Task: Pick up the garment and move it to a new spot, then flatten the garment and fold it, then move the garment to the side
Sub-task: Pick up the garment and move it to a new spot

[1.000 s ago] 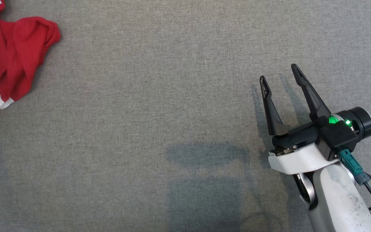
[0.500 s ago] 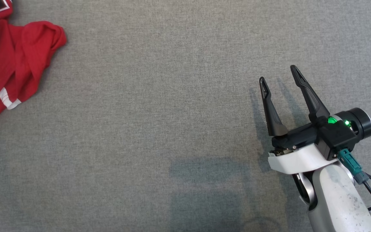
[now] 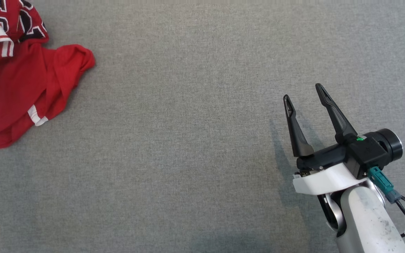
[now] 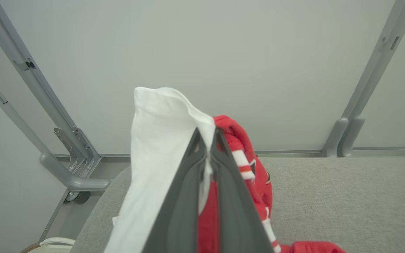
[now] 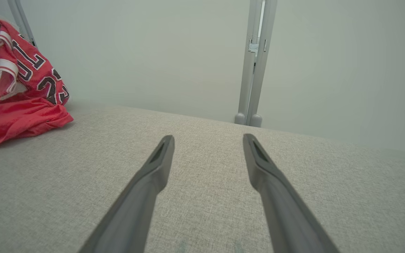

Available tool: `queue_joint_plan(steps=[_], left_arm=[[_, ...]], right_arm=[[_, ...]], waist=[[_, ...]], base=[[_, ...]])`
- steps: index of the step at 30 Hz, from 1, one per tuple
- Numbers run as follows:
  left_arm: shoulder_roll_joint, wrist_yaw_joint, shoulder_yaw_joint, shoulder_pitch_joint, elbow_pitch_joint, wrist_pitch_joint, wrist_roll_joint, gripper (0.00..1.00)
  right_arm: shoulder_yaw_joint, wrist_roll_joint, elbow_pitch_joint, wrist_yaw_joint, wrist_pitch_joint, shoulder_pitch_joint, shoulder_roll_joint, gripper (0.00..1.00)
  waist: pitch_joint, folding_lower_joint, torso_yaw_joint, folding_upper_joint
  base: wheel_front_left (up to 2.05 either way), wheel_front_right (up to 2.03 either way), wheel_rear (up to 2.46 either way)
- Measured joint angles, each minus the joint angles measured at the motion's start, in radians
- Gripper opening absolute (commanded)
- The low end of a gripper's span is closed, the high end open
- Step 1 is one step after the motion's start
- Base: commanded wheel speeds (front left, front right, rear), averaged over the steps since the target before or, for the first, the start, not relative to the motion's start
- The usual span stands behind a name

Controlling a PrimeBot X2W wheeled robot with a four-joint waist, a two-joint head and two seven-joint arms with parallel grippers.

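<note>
The garment (image 3: pixel 19 88) is a red jersey with white trim and dark numbers, lying crumpled at the far left of the grey table (image 3: pixel 188 123). In the left wrist view my left gripper (image 4: pixel 207 135) is shut on the garment (image 4: pixel 255 186), pinching a white fold of it so that part is lifted off the table. The right wrist view shows the garment (image 5: pixel 19 102) hanging up at the far left. My right gripper (image 3: pixel 302 95) stands open at the right, far from the cloth, with nothing between its fingers (image 5: pixel 162 154).
Grey frame posts (image 5: pixel 255 70) rise behind the table's far edge against a pale wall. A post foot with a caster (image 4: pixel 77 175) stands off the table's left corner. The broad middle of the grey surface lies between the garment and my right gripper.
The garment has shifted right and further into the head view, its numbered upper part now showing, and my left gripper has shut on it. The right gripper sits slightly lower in the picture.
</note>
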Motion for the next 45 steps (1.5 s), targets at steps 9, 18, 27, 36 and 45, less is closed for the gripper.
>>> queue_joint_plan(steps=[9, 18, 27, 36, 45], left_arm=[[-0.035, -0.004, -0.065, -0.037, -0.128, 0.039, -0.009, 0.0], [-0.158, -0.004, -0.151, -0.065, -0.253, 0.074, -0.009, 0.0], [-0.347, 0.008, -0.225, -0.091, -0.366, 0.069, -0.038, 0.0], [-0.48, 0.05, -0.395, 0.014, -0.408, 0.014, -0.065, 0.0], [-0.487, 0.17, -0.598, 0.107, -0.427, -0.053, -0.181, 0.0]], right_arm=[[-0.021, 0.024, 0.017, 0.0, 0.0, 0.046, 0.0, 1.0], [-0.037, 0.044, 0.025, 0.0, 0.0, 0.081, 0.0, 1.0], [-0.069, 0.058, 0.029, 0.0, 0.0, 0.121, 0.0, 1.0], [-0.139, 0.058, 0.022, 0.0, 0.0, 0.142, 0.0, 1.0], [-0.175, 0.05, 0.012, 0.0, 0.0, 0.144, 0.0, 1.0]], waist=[[-0.111, 0.0, -0.006, 0.0], [-0.201, 0.0, -0.03, 0.0], [-0.258, 0.0, -0.074, 0.0], [-0.279, 0.0, -0.1, 0.0], [-0.269, 0.0, -0.126, 0.0]], base=[[0.0, 0.0, 0.0], [0.0, 0.0, 0.0], [0.0, 0.0, 0.0], [0.0, 0.0, 0.0], [0.0, 0.0, 0.0]])
